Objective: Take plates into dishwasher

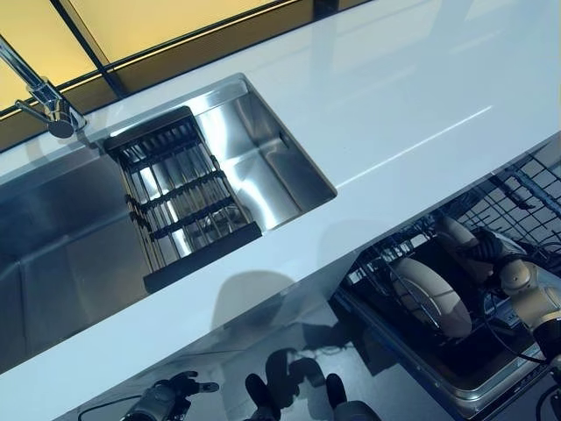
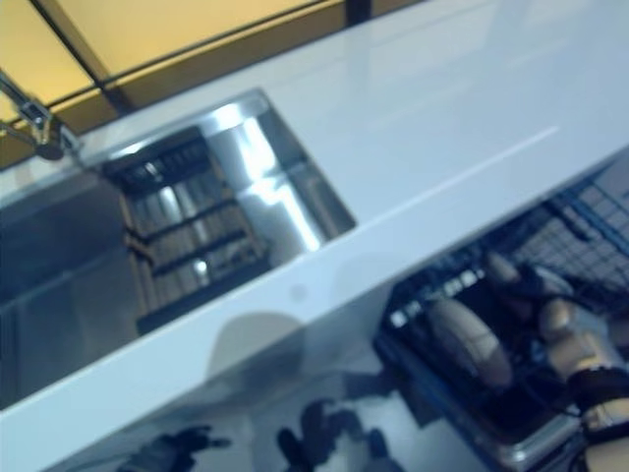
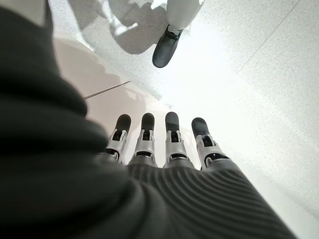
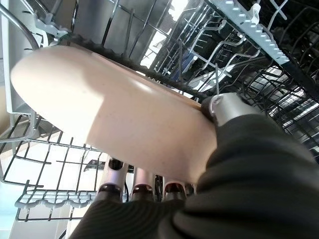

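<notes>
- So my right hand (image 1: 524,282) grips a plate (image 4: 114,114) down in the rack (image 1: 526,189), beside another plate (image 1: 429,296).
- Left hand (image 3: 164,149) hangs low, fingers straight.

Plate (image 1: 429,296) in dishwasher rack (image 1: 526,197)

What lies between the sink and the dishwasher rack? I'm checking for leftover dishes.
Only bare white countertop separates the sink from the dishwasher rack, as the left eye view shows. The right hand holds a plate inside the rack.

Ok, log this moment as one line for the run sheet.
right hand: holding plate in dishwasher rack | second plate: racked | left hand: idle, open | sink rack: no plates
</notes>
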